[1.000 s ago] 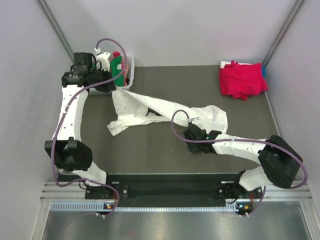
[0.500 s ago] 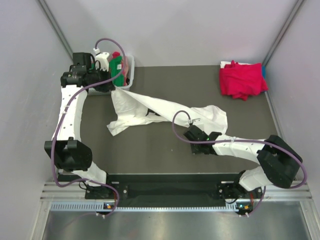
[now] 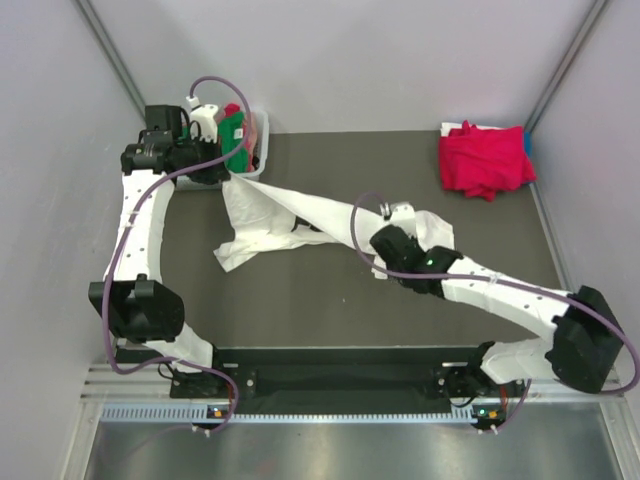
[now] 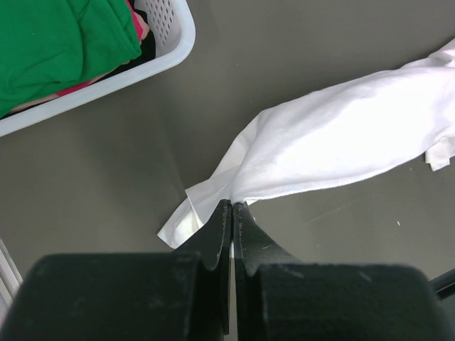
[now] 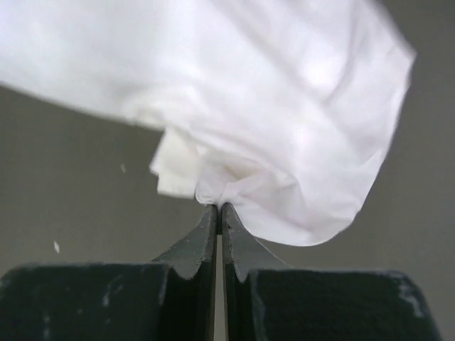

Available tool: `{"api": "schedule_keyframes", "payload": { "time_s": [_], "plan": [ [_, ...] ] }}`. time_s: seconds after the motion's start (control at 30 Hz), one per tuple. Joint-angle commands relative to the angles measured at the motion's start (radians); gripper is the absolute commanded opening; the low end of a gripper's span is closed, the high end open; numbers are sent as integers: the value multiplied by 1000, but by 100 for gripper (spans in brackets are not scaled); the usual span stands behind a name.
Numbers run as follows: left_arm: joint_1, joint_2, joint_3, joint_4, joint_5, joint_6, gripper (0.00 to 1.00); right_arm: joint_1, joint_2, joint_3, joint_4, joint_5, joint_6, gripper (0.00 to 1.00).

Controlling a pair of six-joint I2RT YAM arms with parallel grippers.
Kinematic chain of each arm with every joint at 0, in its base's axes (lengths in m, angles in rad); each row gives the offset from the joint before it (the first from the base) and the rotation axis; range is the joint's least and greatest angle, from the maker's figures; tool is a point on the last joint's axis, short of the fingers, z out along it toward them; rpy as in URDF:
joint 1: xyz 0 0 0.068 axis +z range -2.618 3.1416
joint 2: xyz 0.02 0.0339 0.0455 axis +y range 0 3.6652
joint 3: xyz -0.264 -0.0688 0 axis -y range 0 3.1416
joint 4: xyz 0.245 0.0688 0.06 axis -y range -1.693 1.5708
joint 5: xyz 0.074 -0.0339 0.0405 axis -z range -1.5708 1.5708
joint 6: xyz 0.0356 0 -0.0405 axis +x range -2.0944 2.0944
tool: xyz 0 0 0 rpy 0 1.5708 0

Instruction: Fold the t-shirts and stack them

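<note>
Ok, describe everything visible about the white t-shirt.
The white t-shirt is soft cloth with a dark print, unfolded and crumpled into a long twisted band across the dark table. The left end effector pinches one end near the white basket; the right end effector pinches a bunched fold at the other end.

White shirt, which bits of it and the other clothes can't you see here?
- Top view: the right arm covers the right end of the white t-shirt.
- Top view: the left arm hides most of the basket.
- Left wrist view: the picture's edge cuts off the green t-shirt.
- Right wrist view: the white cloth is blurred up close.
- Top view: the red t-shirts lie heaped; their number is unclear.
</note>
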Motion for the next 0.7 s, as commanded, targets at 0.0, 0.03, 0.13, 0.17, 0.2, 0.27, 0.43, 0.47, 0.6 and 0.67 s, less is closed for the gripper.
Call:
{"api": "schedule_keyframes", "payload": {
  "time_s": [0.0, 0.03, 0.13, 0.17, 0.2, 0.27, 0.43, 0.47, 0.6, 0.67],
  "plan": [
    [7, -48, 33, 6, 15, -13, 0, -8, -124, 196, 22, 270, -179, 0],
    [9, -53, 42, 8, 18, -21, 0, -8, -144, 205, 42, 287, -200, 0],
    [39, -100, 50, 29, 34, -50, 0, 8, -246, 211, 122, 374, -283, 0],
    [50, -114, 62, 35, 47, -59, 0, 30, -308, 205, 151, 432, -347, 0],
    [59, -138, 71, 43, 52, -70, 0, 45, -337, 188, 194, 465, -392, 0],
    [85, -154, 135, 34, 63, -97, 0, 106, -428, 168, 360, 580, -569, 0],
    [125, -253, 193, 79, 25, -168, 0, 261, -570, 135, 785, 758, -985, 0],
    [125, -324, 170, 106, 8, -171, 0, 321, -583, 127, 929, 772, -1136, 0],
    [125, -441, 167, 146, -60, -199, 0, 465, -577, 167, 1188, 807, -1432, 0],
    [127, -462, 203, 114, -75, -197, 0, 550, -545, 231, 1301, 794, -1622, 0]
  ]
}}
